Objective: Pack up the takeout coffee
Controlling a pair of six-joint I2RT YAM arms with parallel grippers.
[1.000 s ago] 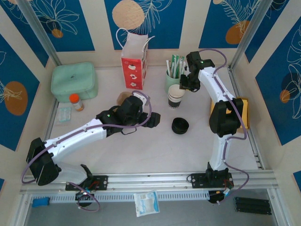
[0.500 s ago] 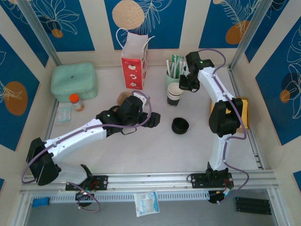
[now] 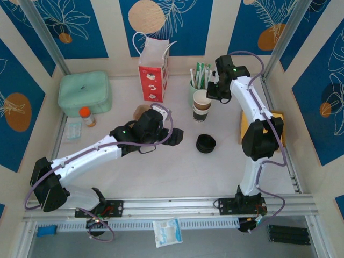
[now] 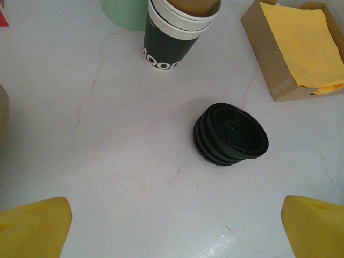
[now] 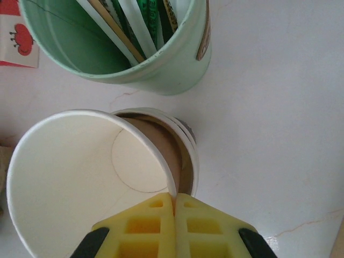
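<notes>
The right gripper is shut tight on the rim of the tan cup. One yellow finger is inside the cup and one is outside. The thin paper wall is pinched between them. The tan cup is white inside and its top is open.

It is at the back of the table, right of the middle, just in front of the green cup full of sticks. From the left wrist, the bottom of the tan cup goes down into a stack of cups. The lowest cup that shows there is the black cup. From the right wrist, the tan cup leans a bit off to one side of the stack. I cannot tell if it touches the cup under it.

The lids are black and sit in a little pile on the table. They are near the stack of cups, on the side closer to the arms.

The left gripper is wide open and holds nothing. It hangs high over the middle of the table, just left of the lids. Its yellow fingers point toward them.

A brown box with yellow paper in it lies to the right of the lids. A red bag stands at the back, left of the green cup. A green box sits in the back left corner.
</notes>
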